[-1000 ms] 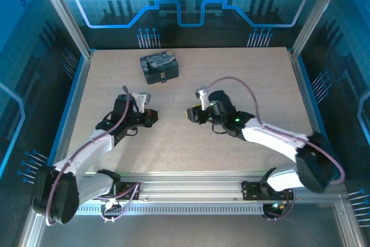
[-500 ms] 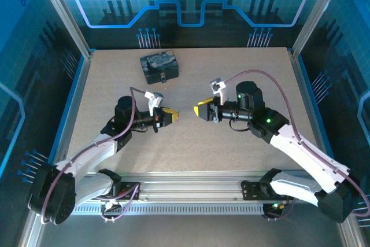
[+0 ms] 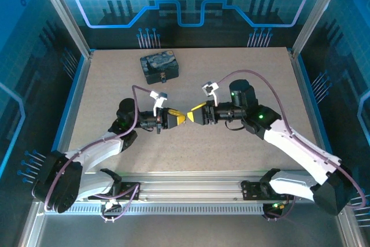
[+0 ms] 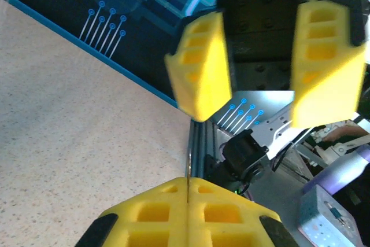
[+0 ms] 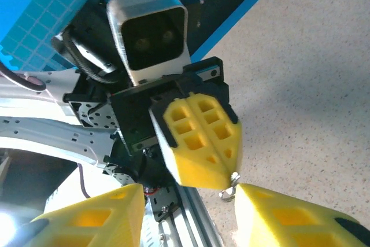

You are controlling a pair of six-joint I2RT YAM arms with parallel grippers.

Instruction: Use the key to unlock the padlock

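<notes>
The key [image 5: 231, 179] is a tiny metal sliver sticking out from the tip of my left gripper [image 3: 180, 118], which is shut on it. In the left wrist view it shows as a thin edge [image 4: 188, 172] between the closed yellow pads. My right gripper [image 3: 195, 114] faces the left one tip to tip, jaws open, above the table's middle. The key's end sits just beside the right gripper's right finger [image 5: 289, 215]; I cannot tell if they touch. The padlock [image 3: 163, 77] is a tiny piece on the front face of the dark box [image 3: 159, 65] at the back left.
The box stands well behind both grippers. The aluminium rail [image 3: 191, 180] runs along the near edge, with the arm bases on it. Blue-lit walls [image 3: 46, 85] close off the sides and back. Purple cables [image 3: 254, 79] loop over each arm.
Both arms have risen, and the left gripper moved right. Their yellow tips went from well apart to nearly meeting.
</notes>
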